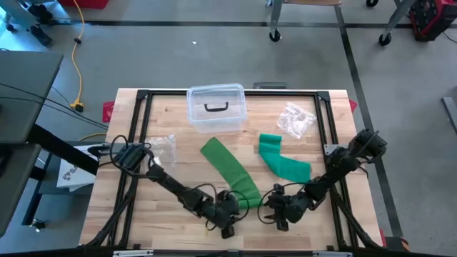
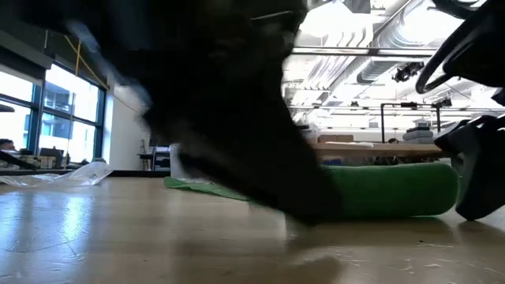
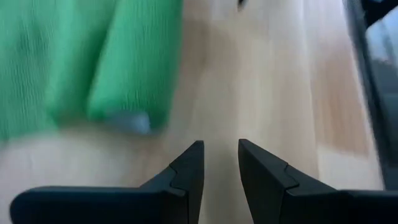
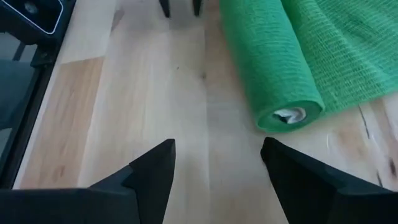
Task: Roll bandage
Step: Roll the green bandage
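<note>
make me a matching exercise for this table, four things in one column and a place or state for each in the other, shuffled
Things:
1. clear plastic box
2. long green bandage
3. short green bandage
4. left gripper

Places or states:
A. lying flat with a bend in it on the right half of the table
B. at the near edge, beside one end of the bandage roll, holding nothing
C. at the far edge, lid on, dark handle on top
D. laid out diagonally, its near end rolled up between the two grippers

Pairs: 1-C, 2-D, 3-A, 4-B
</note>
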Controlling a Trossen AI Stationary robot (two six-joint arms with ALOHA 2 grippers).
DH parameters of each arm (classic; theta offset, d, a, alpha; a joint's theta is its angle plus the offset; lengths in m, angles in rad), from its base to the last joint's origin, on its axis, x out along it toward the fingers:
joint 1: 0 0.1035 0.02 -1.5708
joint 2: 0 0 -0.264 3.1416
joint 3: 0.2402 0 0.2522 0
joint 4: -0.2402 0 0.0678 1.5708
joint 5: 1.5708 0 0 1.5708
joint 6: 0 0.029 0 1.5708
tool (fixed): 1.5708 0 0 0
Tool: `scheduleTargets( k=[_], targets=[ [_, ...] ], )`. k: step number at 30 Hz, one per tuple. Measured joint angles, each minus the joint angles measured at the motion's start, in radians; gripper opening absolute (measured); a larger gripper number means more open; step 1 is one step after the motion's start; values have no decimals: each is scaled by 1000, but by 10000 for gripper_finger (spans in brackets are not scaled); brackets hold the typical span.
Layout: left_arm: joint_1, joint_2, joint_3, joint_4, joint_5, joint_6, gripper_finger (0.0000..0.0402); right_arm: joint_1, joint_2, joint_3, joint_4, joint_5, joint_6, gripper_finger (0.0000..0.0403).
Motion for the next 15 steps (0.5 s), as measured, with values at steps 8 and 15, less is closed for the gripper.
scheduleTargets(
  k=[8, 15],
  targets=[
    [-23, 6, 0, 2, -276, 129, 91, 24, 30, 0, 3, 152, -34, 240],
    [7, 10, 0, 0, -238, 147, 91, 23, 68, -1, 92, 190, -104, 240]
  ],
)
